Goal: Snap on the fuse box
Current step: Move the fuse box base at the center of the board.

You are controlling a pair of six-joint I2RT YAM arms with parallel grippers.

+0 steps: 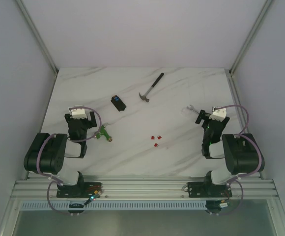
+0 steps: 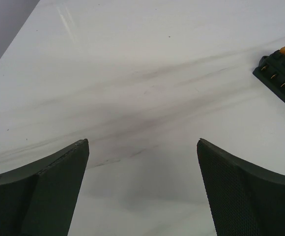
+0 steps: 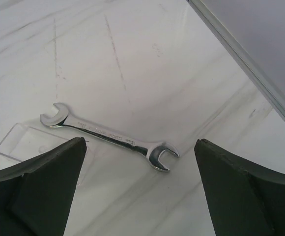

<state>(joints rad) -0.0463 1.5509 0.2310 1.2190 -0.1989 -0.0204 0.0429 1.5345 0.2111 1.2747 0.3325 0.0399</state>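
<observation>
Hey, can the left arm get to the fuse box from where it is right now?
Probably yes: the left gripper is open, and only bare tabletop lies between it and the fuse box, ahead to its right.

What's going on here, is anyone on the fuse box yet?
Nothing is being handled. The left gripper and right gripper are both open and empty, low over the table. The fuse box lies untouched, ahead and to the right of the left gripper. A wrench and a clear plastic piece lie just in front of the right gripper. A hammer, small red fuses and a green part also lie loose.
</observation>
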